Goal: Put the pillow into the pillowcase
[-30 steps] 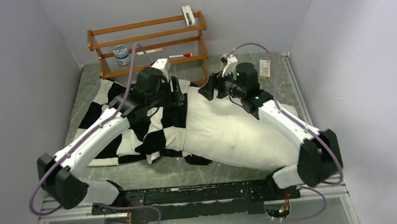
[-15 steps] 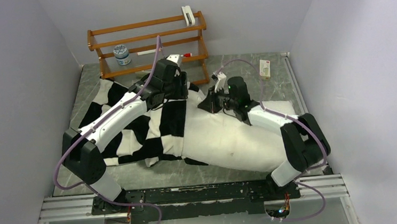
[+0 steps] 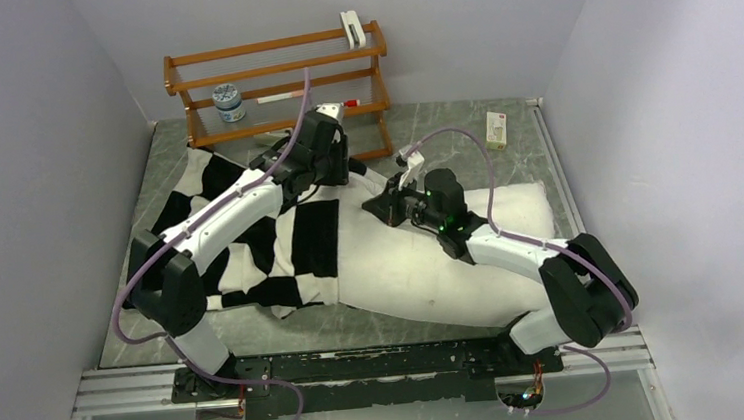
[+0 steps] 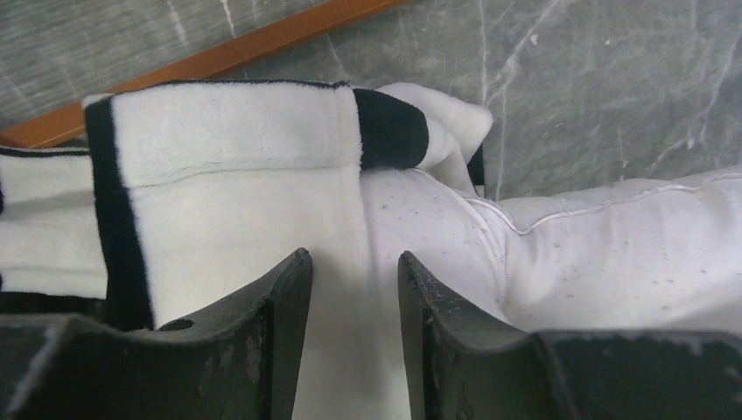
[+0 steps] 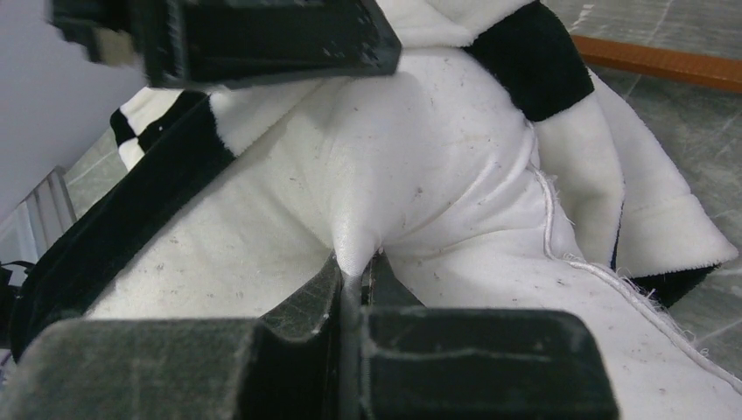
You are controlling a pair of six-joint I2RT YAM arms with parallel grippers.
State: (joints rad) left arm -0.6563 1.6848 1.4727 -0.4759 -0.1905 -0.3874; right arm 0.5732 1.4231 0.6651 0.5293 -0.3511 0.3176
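- Pillow (image 3: 433, 265) lies across the tabletop (image 3: 462, 133) in the top external view. Its left end is inside the checkered pillowcase (image 3: 239, 230) and the rest is bare white.
- Beyond the pillow's far edge stands a wooden rack (image 3: 277, 72), and a small box (image 3: 495, 128) lies beyond the pillow's far right corner.
- From the same view, the left gripper (image 3: 335, 168) sits at the pillow's far edge, at the pillowcase mouth. The right gripper (image 3: 380, 209) is down on the bare pillow just beside that mouth.
- In the left wrist view, the left gripper (image 4: 353, 267) has its jaws released. They are parted above the pillowcase (image 4: 227, 175) hem where it overlaps the pillow (image 4: 612, 254). Tabletop (image 4: 612, 87) shows beyond the pillow's seam.
- In the right wrist view, the right gripper (image 5: 353, 273) has its jaws clenched on a small pinched peak of the pillow (image 5: 394, 175) cloth. Pillowcase (image 5: 534, 61) folds wrap the pillow's far corner.
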